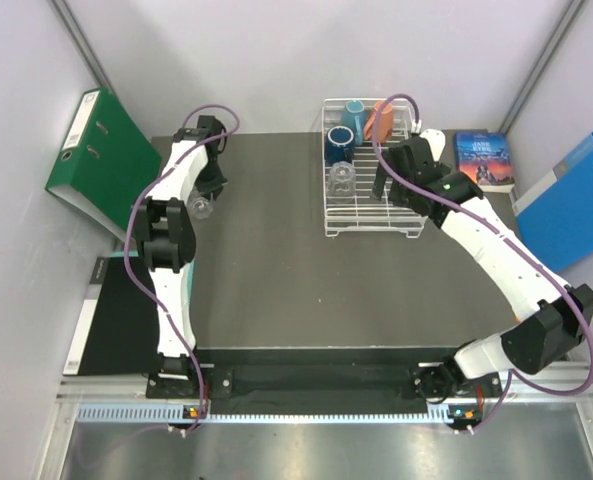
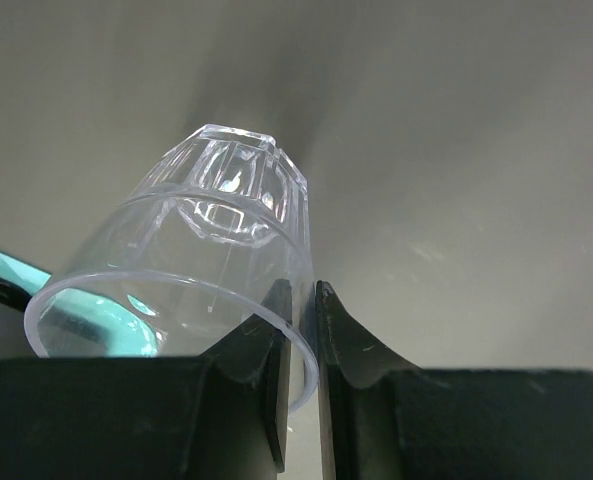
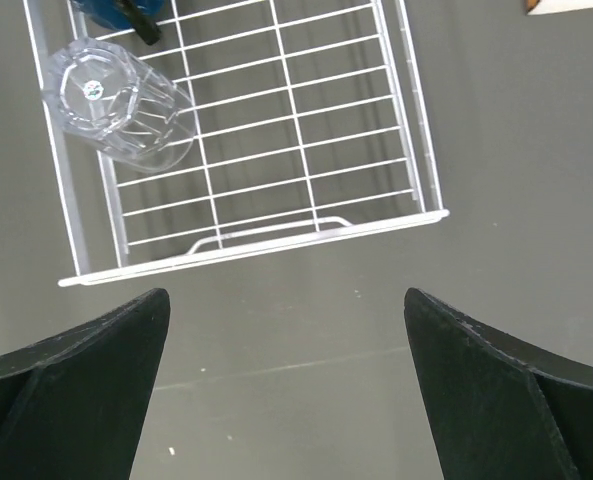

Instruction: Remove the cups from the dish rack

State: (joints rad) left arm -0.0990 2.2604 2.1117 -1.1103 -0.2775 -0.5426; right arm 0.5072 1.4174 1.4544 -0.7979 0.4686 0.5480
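Observation:
The white wire dish rack (image 1: 408, 225) stands at the table's back right. In it are a light-blue mug (image 1: 354, 110), an orange mug (image 1: 382, 118), a dark-blue mug (image 1: 339, 146) and a clear glass (image 1: 342, 178). My right gripper (image 1: 384, 188) hovers open and empty over the rack's right half; its view shows the rack's near rim (image 3: 276, 240), the glass (image 3: 116, 105) upside down and my right gripper (image 3: 286, 345) spread wide. My left gripper (image 1: 206, 196) is at the table's back left, shut on the rim of a second clear glass (image 1: 200, 208). In the left wrist view the gripper (image 2: 301, 310) pinches that glass's (image 2: 206, 230) wall.
A green binder (image 1: 101, 160) leans at the left. A book (image 1: 484, 160) and a blue folder (image 1: 576, 200) lie right of the rack. A black pad (image 1: 111, 320) lies off the table's left edge. White walls close in the back and sides.

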